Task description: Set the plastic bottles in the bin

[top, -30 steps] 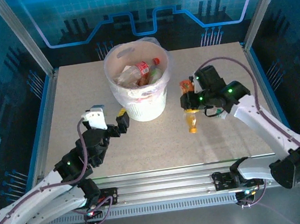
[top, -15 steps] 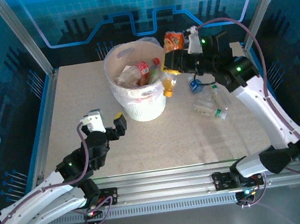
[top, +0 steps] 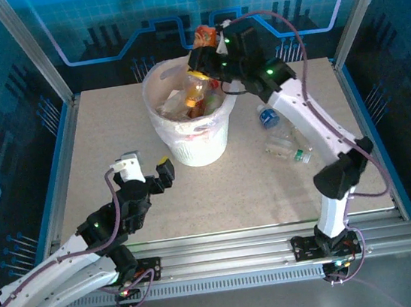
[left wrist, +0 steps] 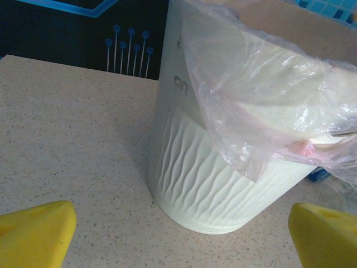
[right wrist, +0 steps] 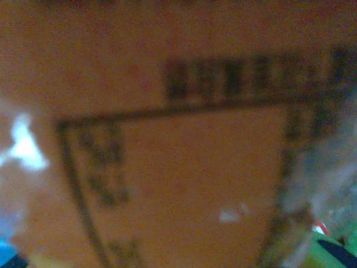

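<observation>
Left gripper (top: 148,173): spread, empty, lower left.
Bin (top: 192,146): upper centre, bottles inside.
Right gripper (top: 210,56): pinching orange-labelled bottle (top: 198,83), swung up from the surface (top: 105,136) to over the bin; likely drop next.
Loose bottles (top: 287,143): right, waiting.

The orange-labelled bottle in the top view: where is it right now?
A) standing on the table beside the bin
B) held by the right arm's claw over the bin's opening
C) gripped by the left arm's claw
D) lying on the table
B: the right gripper is shut on the orange-labelled bottle, which hangs over the mouth of the bin.
</observation>
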